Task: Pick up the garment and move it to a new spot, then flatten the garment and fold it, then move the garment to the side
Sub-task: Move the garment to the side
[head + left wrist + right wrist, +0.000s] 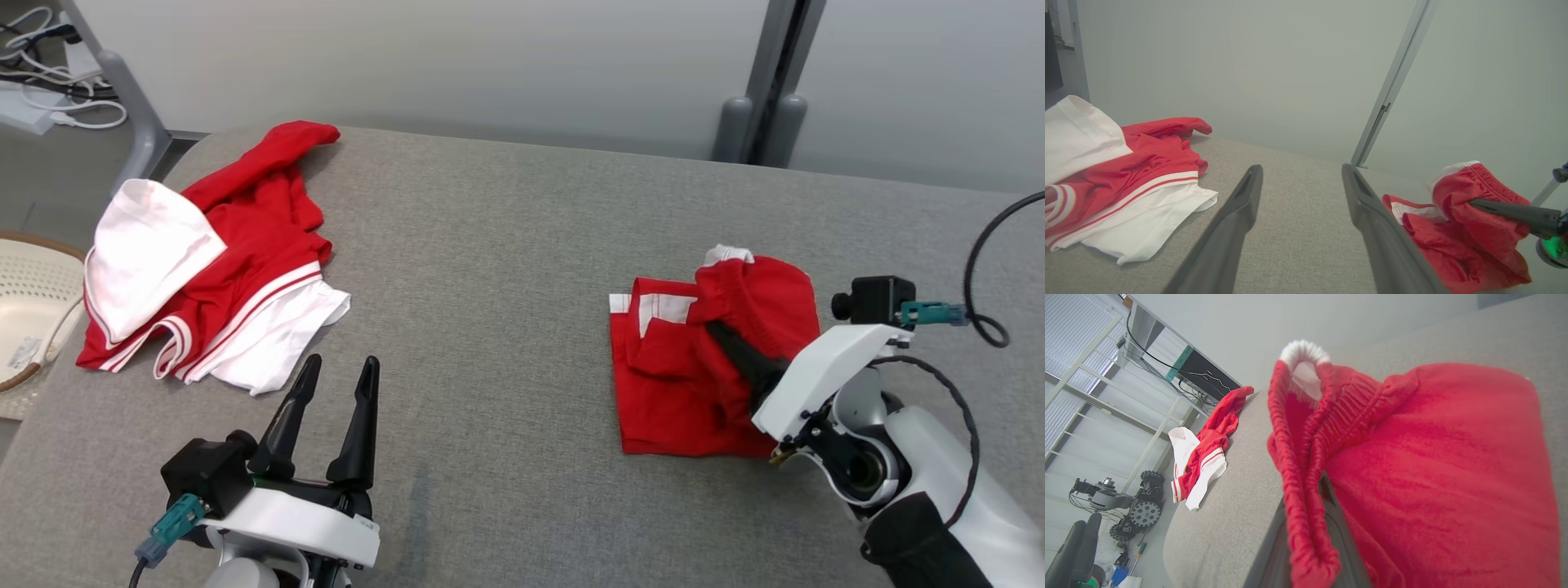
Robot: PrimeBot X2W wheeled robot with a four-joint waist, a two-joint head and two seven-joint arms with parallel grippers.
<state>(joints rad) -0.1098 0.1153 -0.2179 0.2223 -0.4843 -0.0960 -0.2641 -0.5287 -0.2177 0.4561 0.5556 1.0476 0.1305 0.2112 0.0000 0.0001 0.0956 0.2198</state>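
Shorts (678, 392) of crumpled red fabric with white trim, on grey woven tabletop (506, 245), waistband (722, 286) clamped in closed right gripper (718, 331), left gripper (343, 363) spread apart, well away

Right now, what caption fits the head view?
Right fingers pinch the red shorts on the grey table; left fingers open.
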